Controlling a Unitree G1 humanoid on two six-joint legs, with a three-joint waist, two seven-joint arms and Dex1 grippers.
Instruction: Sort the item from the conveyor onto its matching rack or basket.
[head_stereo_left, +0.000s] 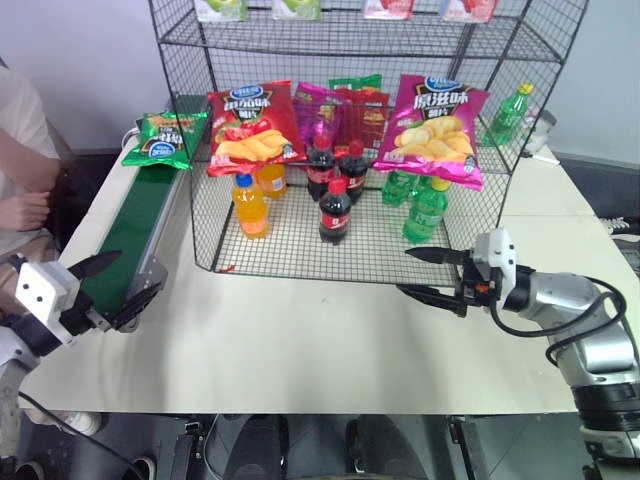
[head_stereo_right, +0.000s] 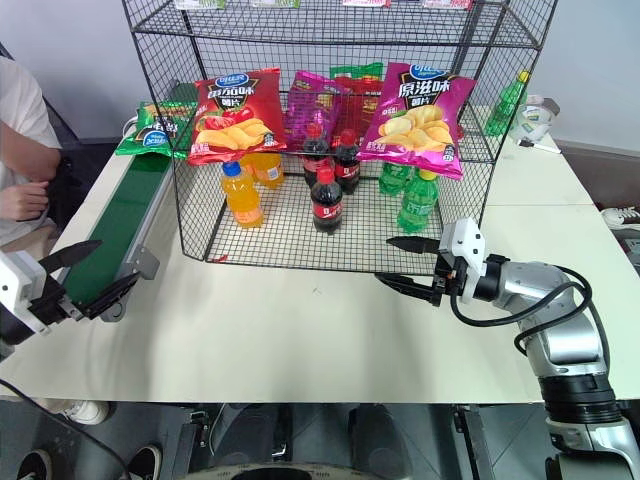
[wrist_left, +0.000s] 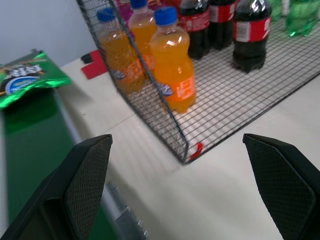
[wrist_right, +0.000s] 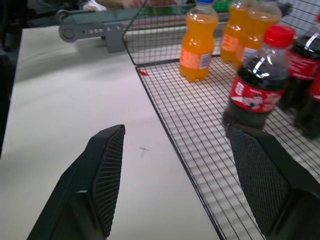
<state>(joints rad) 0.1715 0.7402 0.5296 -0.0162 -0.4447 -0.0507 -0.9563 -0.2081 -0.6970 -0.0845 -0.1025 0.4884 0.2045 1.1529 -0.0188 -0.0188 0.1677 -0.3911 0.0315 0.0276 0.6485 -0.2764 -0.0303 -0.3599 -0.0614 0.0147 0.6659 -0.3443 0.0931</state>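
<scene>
1. Lying at the far end of the conveyor (head_stereo_left: 140, 215), the green crisp bag (head_stereo_left: 165, 137) rests just left of the black wire rack (head_stereo_left: 300, 262) in the left eye view; a red crisp bag (head_stereo_left: 252, 125) and a magenta crisp bag (head_stereo_left: 435, 128) hang inside.
2. Right eye view: the left gripper (head_stereo_right: 88, 273) hovers spread and empty over the belt's near end; the right gripper (head_stereo_right: 412, 265) gapes empty before the rack.
3. Left wrist view: orange soda bottles (wrist_left: 173, 67) stand behind the mesh.
4. Right wrist view: a cola bottle (wrist_right: 259, 85) stands on the rack's floor.
</scene>
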